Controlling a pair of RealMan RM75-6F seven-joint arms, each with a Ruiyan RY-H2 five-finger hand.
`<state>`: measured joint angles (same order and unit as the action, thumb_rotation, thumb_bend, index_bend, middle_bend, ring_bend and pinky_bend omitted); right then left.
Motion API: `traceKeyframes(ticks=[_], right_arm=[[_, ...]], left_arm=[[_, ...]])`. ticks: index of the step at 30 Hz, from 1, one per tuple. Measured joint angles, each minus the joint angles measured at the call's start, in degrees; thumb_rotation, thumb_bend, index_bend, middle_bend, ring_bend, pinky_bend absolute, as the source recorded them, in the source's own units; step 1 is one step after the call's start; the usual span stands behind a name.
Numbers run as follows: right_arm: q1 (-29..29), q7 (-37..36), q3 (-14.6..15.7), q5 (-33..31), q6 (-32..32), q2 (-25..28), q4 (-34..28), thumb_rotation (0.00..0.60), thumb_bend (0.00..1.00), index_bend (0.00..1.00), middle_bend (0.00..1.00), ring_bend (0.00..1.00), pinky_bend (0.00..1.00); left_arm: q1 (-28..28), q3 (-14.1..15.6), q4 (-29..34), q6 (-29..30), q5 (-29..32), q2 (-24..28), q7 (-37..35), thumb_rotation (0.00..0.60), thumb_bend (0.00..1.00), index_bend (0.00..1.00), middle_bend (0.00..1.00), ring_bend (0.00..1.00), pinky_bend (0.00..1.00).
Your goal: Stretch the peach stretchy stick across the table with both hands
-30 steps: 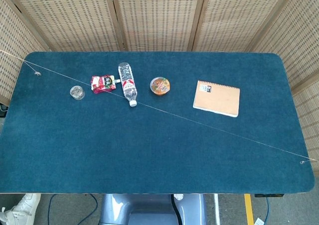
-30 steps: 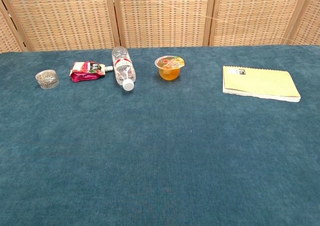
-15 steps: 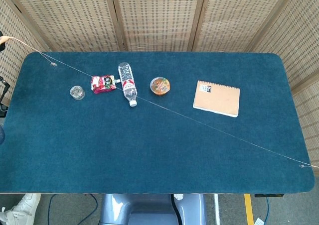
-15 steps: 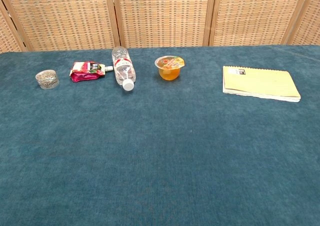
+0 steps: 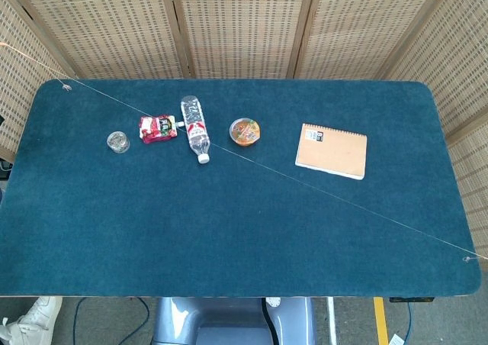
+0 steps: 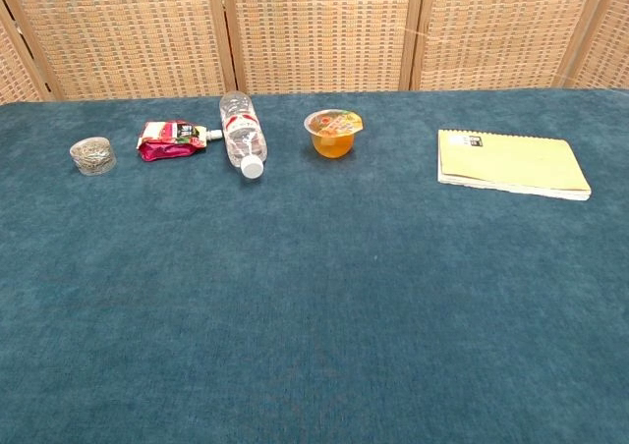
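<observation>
The peach stretchy stick (image 5: 267,172) is pulled out into a hair-thin strand in the head view. It runs diagonally over the blue table (image 5: 229,246), from beyond the far left corner to the near right corner. It passes over the red pouch (image 5: 157,127) and the neck of the lying bottle (image 5: 195,128). A small bead shows on the strand near each end, one at the left (image 5: 65,86) and one at the right (image 5: 466,259). Both ends leave the frame. Neither hand shows in either view. In the chest view I cannot make out the strand over the table.
Along the far side lie a small glass jar (image 5: 117,141), the red pouch, the clear bottle, a jelly cup (image 5: 245,131) and a tan spiral notebook (image 5: 332,151). Wicker screens (image 5: 244,24) stand behind the table.
The strand's left end has swung toward the far left corner, its bead moving up and back. The right end has slid slightly toward the near right corner. The objects have not moved.
</observation>
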<state>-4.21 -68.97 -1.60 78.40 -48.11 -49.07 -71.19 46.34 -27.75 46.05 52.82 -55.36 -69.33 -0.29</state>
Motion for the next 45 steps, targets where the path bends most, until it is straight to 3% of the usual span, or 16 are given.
traceKeyframes(ticks=[11,26,36,45], right_arm=[[-0.17,1.42,-0.03,-1.32,0.69,0.31,-0.83,0.600,0.64,0.73,0.10,0.00,0.00],[-1.94,4.60,-1.60,-1.13,-0.79,3.85,-7.38,0.600,0.64,0.73,0.10,0.00,0.00],[-8.67,12.78,-5.69,-1.58,0.39,8.50,-18.90,0.600,0.64,0.73,0.10,0.00,0.00],[-18.97,24.16,-11.16,-7.88,5.95,9.55,-28.29,0.600,0.64,0.73,0.11,0.00,0.00]], left_arm=[[0.15,0.69,-6.48,-2.58,-0.19,-0.86,-3.58,0.600,0.65,0.83,0.00,0.00,0.00],[-1.01,2.68,-7.23,-0.05,-4.94,-2.21,-11.05,0.600,0.65,0.83,0.00,0.00,0.00],[-3.56,4.68,2.38,9.51,-12.75,0.18,-18.83,0.600,0.66,0.83,0.00,0.00,0.00],[-7.98,8.13,16.17,18.12,-20.06,3.96,-21.00,0.600,0.66,0.83,0.00,0.00,0.00]])
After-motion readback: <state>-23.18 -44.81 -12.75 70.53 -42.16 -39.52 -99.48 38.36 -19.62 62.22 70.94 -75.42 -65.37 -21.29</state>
